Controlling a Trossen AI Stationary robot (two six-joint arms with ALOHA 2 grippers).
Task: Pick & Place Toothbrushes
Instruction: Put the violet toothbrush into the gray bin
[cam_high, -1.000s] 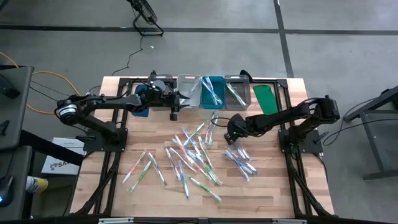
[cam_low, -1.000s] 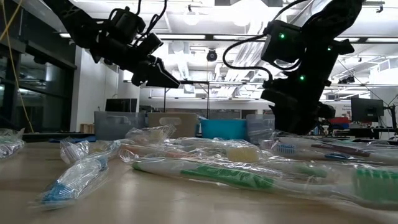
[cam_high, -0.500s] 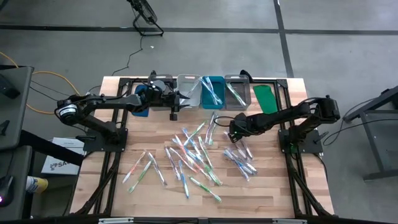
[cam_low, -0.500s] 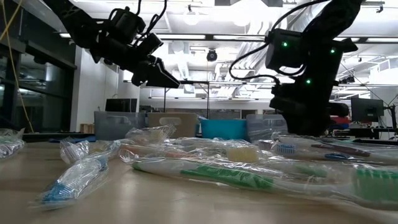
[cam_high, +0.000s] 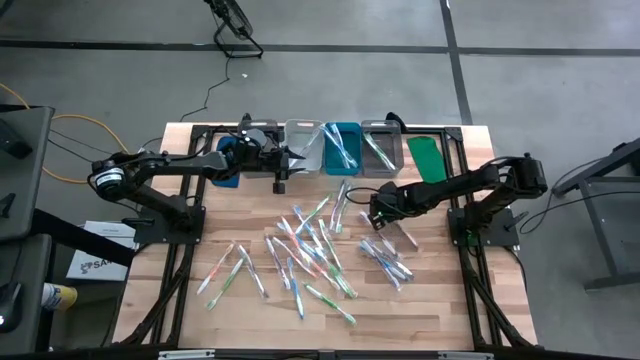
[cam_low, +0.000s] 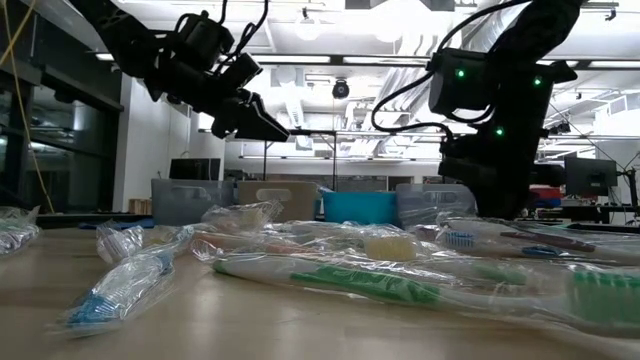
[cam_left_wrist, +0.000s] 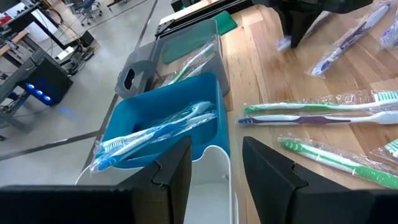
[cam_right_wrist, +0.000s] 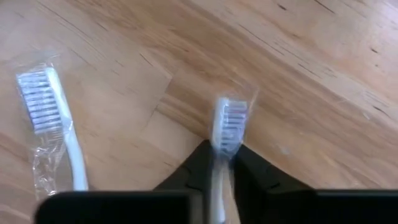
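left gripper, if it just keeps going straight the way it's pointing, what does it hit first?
Most likely the clear bin right under the left gripper, whose fingers are open; the rim sits between the fingertips. Just past it is the teal bin holding wrapped blue toothbrushes. Depth is hard to judge, so it may pass over the clear rim.

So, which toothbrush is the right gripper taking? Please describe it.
Start at the right gripper, low over the table's right half. Its shut fingers pinch a wrapped toothbrush with pale bristles; the neighbouring one lies free.
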